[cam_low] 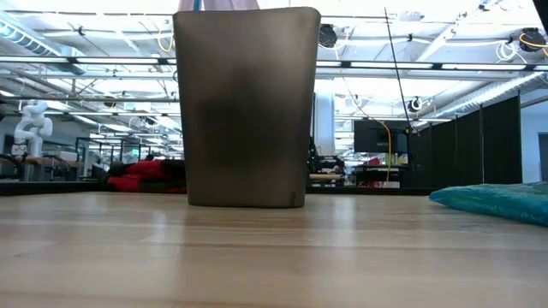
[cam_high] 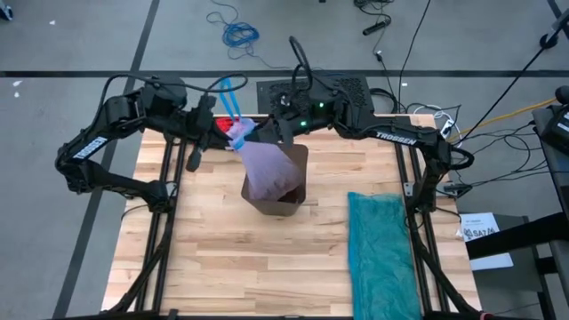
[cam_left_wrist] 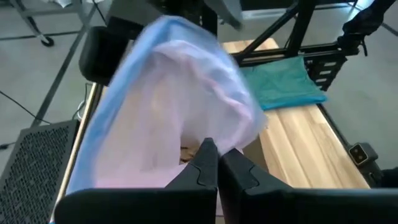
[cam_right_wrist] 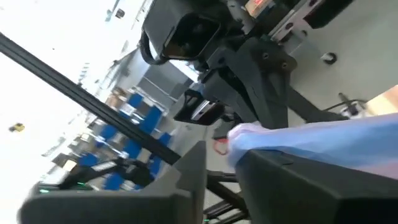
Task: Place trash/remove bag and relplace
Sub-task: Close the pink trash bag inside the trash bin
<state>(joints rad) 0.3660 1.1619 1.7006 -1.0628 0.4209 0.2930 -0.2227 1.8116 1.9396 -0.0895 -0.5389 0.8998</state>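
Observation:
The dark brown bin (cam_high: 283,191) (cam_low: 247,107) stands upright on its base at the table's middle. The lilac-pink bag (cam_high: 265,169) (cam_left_wrist: 186,106) rises out of it, slanting toward the far left, its mouth gathered into a bunch (cam_high: 238,133) (cam_right_wrist: 245,135) with blue drawstrings (cam_high: 229,93). A tan lump of trash (cam_left_wrist: 186,151) shows through the plastic. My left gripper (cam_high: 222,127) (cam_left_wrist: 213,155) is shut at that bunch. My right gripper (cam_high: 284,127) (cam_right_wrist: 221,168) hovers open just right of the bunch, over the bin's far rim. My left gripper has the bag by its gathered top (cam_high: 233,132), coming level from the table's left. The shut fingertips show in front of the plastic in the wrist view. The bag hangs slanting from the hold, drawn up, with its lower part inside the bin.
A teal-green plastic bag (cam_high: 382,253) (cam_low: 501,201) lies flat on the table's right near part. A red glove (cam_low: 145,175) (cam_high: 222,122) lies at the far edge behind the bin. Bare wood lies left of and in front of the bin.

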